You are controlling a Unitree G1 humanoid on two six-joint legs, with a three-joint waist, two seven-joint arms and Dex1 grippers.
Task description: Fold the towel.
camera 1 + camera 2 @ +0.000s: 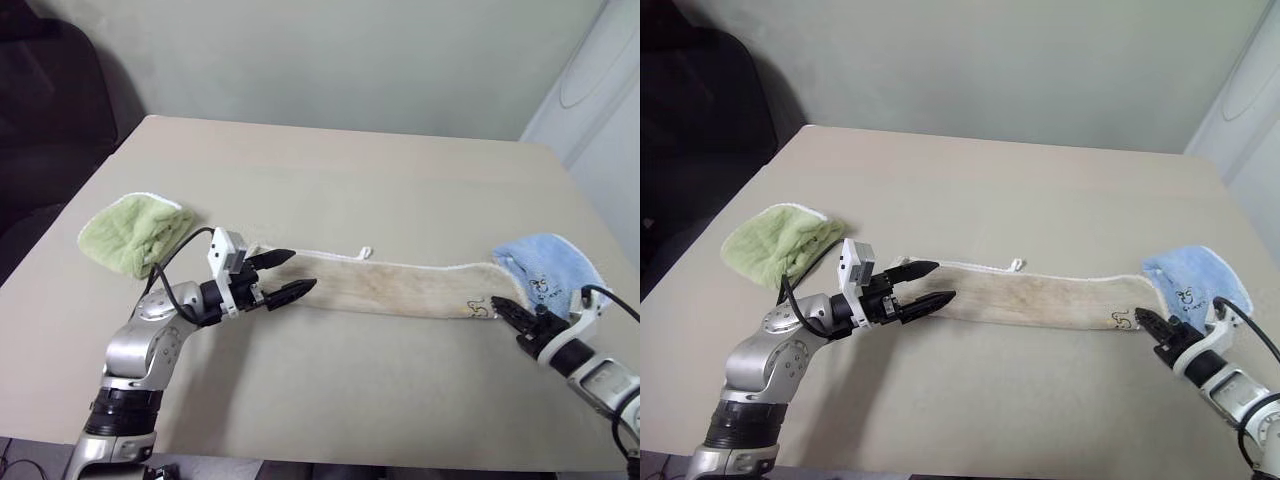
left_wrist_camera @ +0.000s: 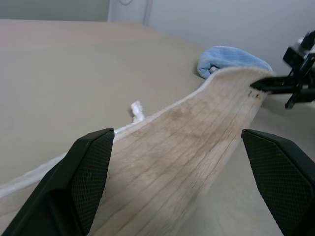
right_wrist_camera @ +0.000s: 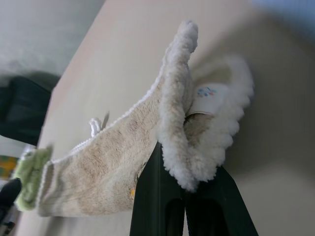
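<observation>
- Towel (image 1: 400, 285) lies as a long narrow strip across the table (image 1: 330, 180), between the green cloth (image 1: 135, 232) and the blue cloth (image 1: 545, 268); the end by the blue cloth is lifted off the surface.
- Handling guess: light, soft, floppy terry; sags and bunches wherever unsupported, not slippery, nothing fragile. Best hold is a corner or the corded edge at a short end, pinched through both layers.
- Right gripper (image 1: 503, 310) is closed on the towel end next to the blue cloth, pile bunched between its fingers.
- Left gripper (image 1: 292, 275) hangs over the towel end nearest the green cloth, jaws spread wide, holding nothing; looks just above the cloth, contact can't be told.
- White loop (image 1: 364, 253) sticks out from the towel's far edge, about midway along.
- Right wrist view shows the pinch up close: fluffy edge folded over the fingertips (image 3: 162, 196), a small white label (image 3: 206, 96) tucked inside. Head views give none of that.
- Left wrist view shows the towel rising toward the right gripper, so the lift reads clearly there; head views flatten it.
- Head views alone give the full layout: both side cloths relative to the towel.
</observation>
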